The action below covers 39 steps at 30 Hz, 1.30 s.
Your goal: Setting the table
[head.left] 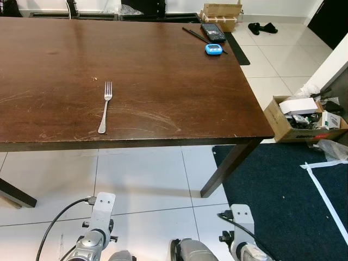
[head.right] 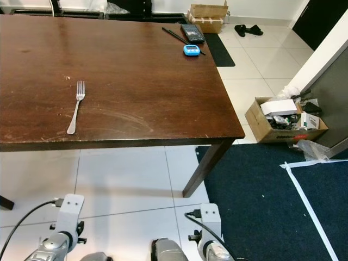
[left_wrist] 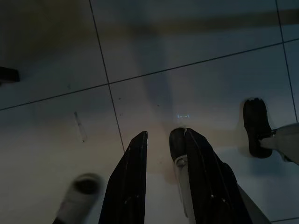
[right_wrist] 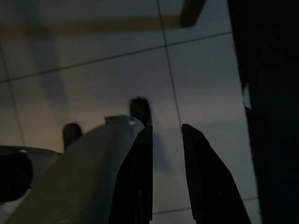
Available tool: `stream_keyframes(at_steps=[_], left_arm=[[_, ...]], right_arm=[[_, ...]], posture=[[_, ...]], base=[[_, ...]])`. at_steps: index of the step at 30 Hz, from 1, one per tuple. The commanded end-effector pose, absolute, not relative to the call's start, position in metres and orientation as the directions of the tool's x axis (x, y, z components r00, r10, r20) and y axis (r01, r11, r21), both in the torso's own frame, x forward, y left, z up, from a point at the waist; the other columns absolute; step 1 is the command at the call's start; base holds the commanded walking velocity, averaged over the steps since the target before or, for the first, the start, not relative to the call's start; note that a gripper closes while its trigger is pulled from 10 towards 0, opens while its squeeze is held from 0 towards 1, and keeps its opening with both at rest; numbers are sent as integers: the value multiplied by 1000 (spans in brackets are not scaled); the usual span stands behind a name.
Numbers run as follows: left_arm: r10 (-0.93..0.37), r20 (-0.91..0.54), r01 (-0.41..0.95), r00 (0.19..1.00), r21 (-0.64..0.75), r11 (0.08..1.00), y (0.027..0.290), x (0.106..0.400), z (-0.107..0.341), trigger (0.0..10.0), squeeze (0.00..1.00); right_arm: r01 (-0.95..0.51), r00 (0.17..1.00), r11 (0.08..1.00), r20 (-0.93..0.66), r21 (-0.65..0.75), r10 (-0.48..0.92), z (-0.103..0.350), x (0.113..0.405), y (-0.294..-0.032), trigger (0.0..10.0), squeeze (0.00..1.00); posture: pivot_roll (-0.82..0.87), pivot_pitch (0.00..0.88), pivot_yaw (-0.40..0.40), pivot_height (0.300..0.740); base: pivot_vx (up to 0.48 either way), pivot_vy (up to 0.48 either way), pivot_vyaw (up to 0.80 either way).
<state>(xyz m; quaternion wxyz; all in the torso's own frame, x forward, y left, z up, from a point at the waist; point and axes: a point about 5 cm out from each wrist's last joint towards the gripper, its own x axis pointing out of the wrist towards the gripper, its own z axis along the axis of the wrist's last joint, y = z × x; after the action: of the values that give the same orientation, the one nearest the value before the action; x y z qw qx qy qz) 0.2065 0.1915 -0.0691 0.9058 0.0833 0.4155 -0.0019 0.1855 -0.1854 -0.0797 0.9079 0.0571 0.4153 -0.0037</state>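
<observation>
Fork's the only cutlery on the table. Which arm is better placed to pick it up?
Left, probably. The fork lies on the table toward the robot's left, nearly in line with the left arm. Both grippers, left gripper and right gripper, hang low over the floor tiles, fingers apart, holding nothing.

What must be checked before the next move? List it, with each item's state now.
1. Fork placed: ok. It lies flat on the table near the front edge, tines pointing away.
2. Grippers free: ok. The left gripper and right gripper hang over floor tiles, jaws apart, holding nothing.
3. Room beside the fork: ok. Nothing touches it.
4. Far right corner tidy: not ok. A blue gadget and a black device lie there.
5. Next item to lay: cannot tell.
</observation>
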Motion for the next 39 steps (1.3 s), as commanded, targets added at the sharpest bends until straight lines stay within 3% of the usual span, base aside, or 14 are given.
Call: stream_keyframes(at_steps=[1, 9, 11, 14, 22, 28, 34, 39], left_arm=[[63, -772, 87, 633, 152, 985, 191, 201, -73, 10000, 0], [72, -778, 86, 624, 159, 984, 194, 196, -75, 10000, 0], [79, -778, 68, 623, 154, 986, 195, 196, -75, 10000, 0], [87, -773, 21, 629, 129, 991, 199, 200, -72, 10000, 0], [84, -771, 88, 632, 179, 980, 205, 204, -69, 10000, 0], [131, -801, 246, 584, 328, 912, 216, 201, -70, 10000, 0], [221, -810, 248, 544, 407, 879, 228, 197, -70, 10000, 0], [266, -802, 351, 535, 497, 794, 236, 197, -69, 10000, 0]], right_arm=[[82, 664, 987, -746, 136, 48, -81, 182, -186, 10000, 0], [27, 641, 1000, -767, -3, -19, -81, 184, -190, 10000, 0], [-17, 635, 1000, -772, -2, 9, -81, 184, -187, 10000, 0], [39, 662, 998, -749, 57, 17, -77, 190, -188, 10000, 0], [32, 666, 999, -746, 40, 8, -75, 194, -192, 10000, 0], [18, 644, 1000, -765, -2, -13, -77, 190, -198, 10000, 0], [56, 636, 998, -771, 7, -30, -78, 188, -198, 10000, 0], [51, 630, 999, -776, 8, -26, -79, 188, -193, 10000, 0]], posture=[[42, 84, -11, 740], [47, 90, -14, 740], [47, 83, -19, 740], [47, 86, -26, 740], [49, 89, -38, 740], [42, 98, -36, 740], [42, 97, -31, 740], [48, 96, -30, 740]], base=[[0, 0, 0], [0, 0, 0], [0, 0, 0], [0, 0, 0], [0, 0, 0], [0, 0, 0], [0, 0, 0], [0, 0, 0]])
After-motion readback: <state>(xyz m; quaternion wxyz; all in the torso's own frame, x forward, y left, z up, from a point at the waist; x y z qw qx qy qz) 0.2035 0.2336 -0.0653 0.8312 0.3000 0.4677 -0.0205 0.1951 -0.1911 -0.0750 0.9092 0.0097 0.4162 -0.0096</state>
